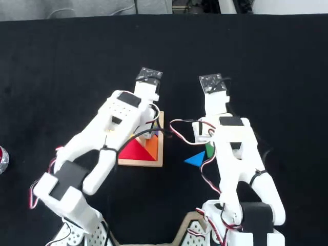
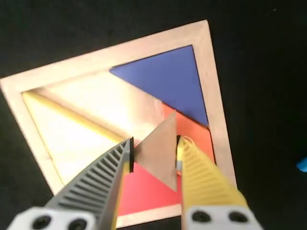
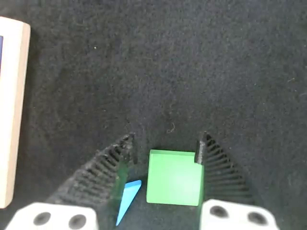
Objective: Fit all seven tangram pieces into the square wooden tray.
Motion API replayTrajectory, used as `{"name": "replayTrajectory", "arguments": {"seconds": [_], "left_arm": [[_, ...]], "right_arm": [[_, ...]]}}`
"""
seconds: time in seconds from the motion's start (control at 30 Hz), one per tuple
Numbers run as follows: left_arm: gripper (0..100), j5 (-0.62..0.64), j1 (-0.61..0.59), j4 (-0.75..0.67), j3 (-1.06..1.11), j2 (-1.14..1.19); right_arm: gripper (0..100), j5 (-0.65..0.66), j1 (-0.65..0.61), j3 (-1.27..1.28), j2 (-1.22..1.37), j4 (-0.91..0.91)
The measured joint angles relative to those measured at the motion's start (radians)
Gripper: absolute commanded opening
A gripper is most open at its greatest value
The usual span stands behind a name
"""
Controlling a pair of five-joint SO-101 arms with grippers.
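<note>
Left wrist view: clamping a triangle (image 2: 160, 143) over the tray (image 2: 212, 96) in the left gripper (image 2: 154, 155). Likely light, stiff, slick; pinch flat edges. Right gripper (image 3: 166, 146) open round green square (image 3: 173, 177).

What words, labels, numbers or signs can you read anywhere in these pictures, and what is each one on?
No text can be read.
The wooden tray, triangle piece and green square: plain, no print.
The speckled patches on the arm tips: a pattern, no letters.
The red object at the table's edge: too little shows to tell.
</note>
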Motion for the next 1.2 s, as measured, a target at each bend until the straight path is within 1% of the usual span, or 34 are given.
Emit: {"name": "replayTrajectory", "arguments": {"seconds": [0.3, 0.47, 0.53, 0.97, 1.03, 1.1, 1.2], "left_arm": [[8, 0.003, 0.0, -0.003, -0.015, 0.026], [21, 0.009, 0.0, 0.0, -0.015, 0.026], [24, 0.009, 0.0, 0.008, -0.015, 0.026], [23, 0.009, -0.002, 0.009, -0.015, 0.026], [23, 0.005, -0.017, 0.012, -0.015, 0.026], [23, -0.04, -0.055, 0.035, -0.014, -0.002], [23, -0.094, -0.121, 0.017, 0.0, -0.12]], "right_arm": [[20.4, 0.0, 0.0, 0.0, 0.0, -0.009], [20.4, 0.0, 0.0, 0.0, 0.0, -0.009], [20.4, 0.0, 0.0, 0.0, 0.0, -0.009], [20.4, 0.0, 0.0, 0.0, 0.0, -0.009], [20.4, 0.0, 0.0, 0.0, 0.0, -0.009], [20.4, 0.0, 0.0, 0.0, 0.0, -0.009], [20.4, 0.0, 0.0, 0.0, 0.0, -0.009]]}}
